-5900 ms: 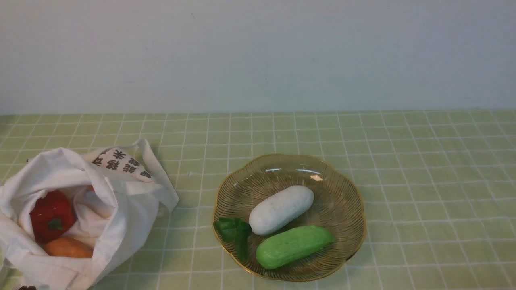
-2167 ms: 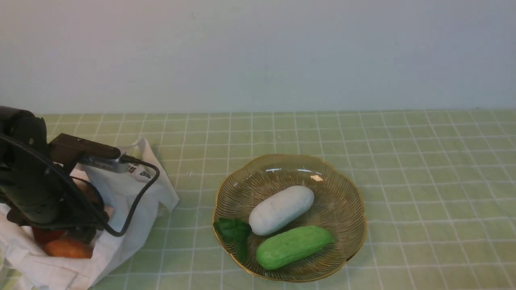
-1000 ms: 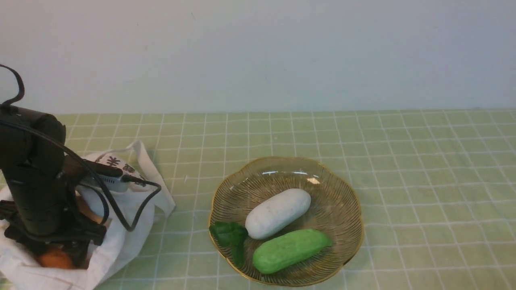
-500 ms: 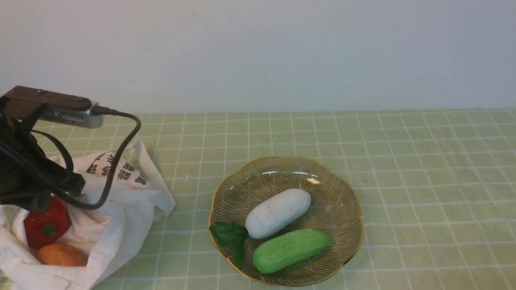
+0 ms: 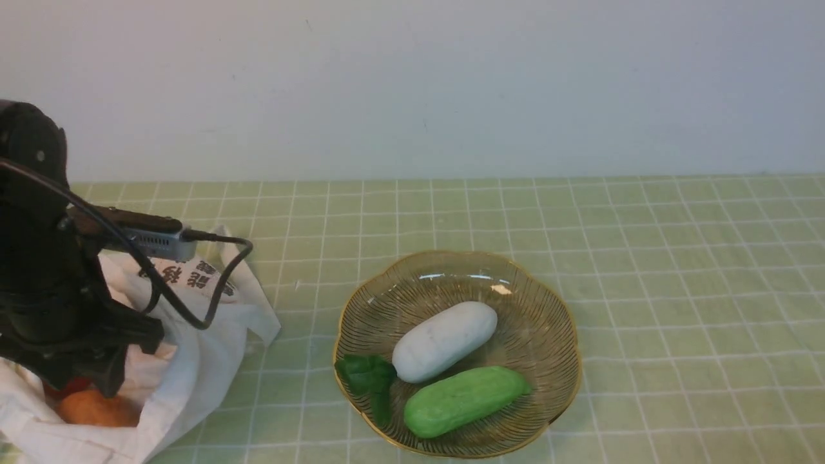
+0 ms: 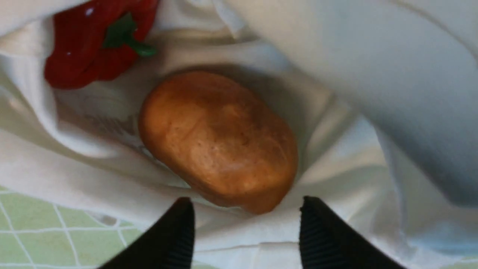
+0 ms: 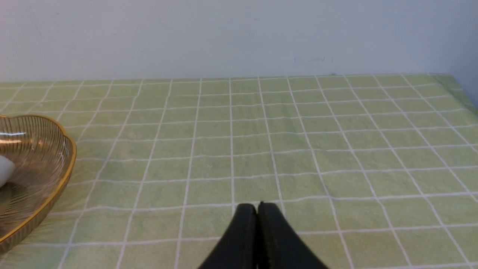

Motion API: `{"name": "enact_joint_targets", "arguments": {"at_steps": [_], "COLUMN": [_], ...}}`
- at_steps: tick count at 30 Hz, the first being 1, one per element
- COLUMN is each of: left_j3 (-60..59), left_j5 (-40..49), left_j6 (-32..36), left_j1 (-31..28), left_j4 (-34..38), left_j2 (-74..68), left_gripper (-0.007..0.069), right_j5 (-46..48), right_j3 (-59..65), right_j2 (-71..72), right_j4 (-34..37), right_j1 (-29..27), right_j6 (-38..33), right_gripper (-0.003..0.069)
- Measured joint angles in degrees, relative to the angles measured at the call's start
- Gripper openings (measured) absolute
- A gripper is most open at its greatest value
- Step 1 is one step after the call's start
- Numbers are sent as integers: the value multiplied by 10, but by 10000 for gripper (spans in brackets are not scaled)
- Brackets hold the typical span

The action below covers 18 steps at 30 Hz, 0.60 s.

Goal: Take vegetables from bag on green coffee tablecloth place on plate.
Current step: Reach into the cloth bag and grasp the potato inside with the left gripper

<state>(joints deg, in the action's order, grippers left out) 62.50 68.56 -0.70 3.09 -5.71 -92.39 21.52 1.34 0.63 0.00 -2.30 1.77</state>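
The orange-brown potato-like vegetable (image 6: 218, 140) lies inside the white cloth bag (image 6: 373, 93), next to a red pepper (image 6: 97, 41). In the front view the potato (image 5: 97, 409) shows low in the bag (image 5: 193, 361) at the left. My left gripper (image 6: 246, 203) is open, its fingertips (image 6: 183, 209) just short of the potato's near end, apart from it. In the front view the left arm hangs over the bag mouth and its fingers show just above the potato. The amber plate (image 5: 554, 322) stands at the middle on the green cloth (image 5: 677, 290). My right gripper (image 7: 257, 206) is shut and empty over the cloth.
The plate holds a white oblong vegetable (image 5: 445, 340), a green oblong one (image 5: 467, 399) and a dark green leaf (image 5: 370, 380). The plate's rim (image 7: 56, 194) shows in the right wrist view. A pale wall runs behind the table.
My left arm came in over the bag, rose half a second ago, and has dropped back over the bag mouth. The plate and cloth shifted slightly toward the left and front.
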Motion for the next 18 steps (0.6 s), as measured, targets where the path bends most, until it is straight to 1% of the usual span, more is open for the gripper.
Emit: {"name": "enact_joint_targets", "arguments": {"at_steps": [2, 4, 5, 7, 13, 15, 18], "left_j3": [0, 0, 0, 0, 0, 0, 0], "left_j5": [-4, -10, -10, -13, -8, -8, -8], "left_j6": [-6, -10, -10, -12, -13, -14, -34], "left_j1": [0, 0, 0, 0, 3, 5, 11], "left_j4": [-3, -7, -7, -11, -12, -26, -50], "left_j2": [-19, -33, -35, -58, -92, -100, -105], "left_gripper": [497, 546, 551, 601, 616, 616, 616], "right_j5": [0, 0, 0, 0, 0, 0, 0], "right_j3": [0, 0, 0, 0, 0, 0, 0], "right_j2": [0, 0, 0, 0, 0, 0, 0], "right_j4": [0, 0, 0, 0, 0, 0, 0], "right_j1": [0, 0, 0, 0, 0, 0, 0], "right_j6": [0, 0, 0, 0, 0, 0, 0], "right_gripper": [-16, -16, -16, -16, -16, -16, -16]}}
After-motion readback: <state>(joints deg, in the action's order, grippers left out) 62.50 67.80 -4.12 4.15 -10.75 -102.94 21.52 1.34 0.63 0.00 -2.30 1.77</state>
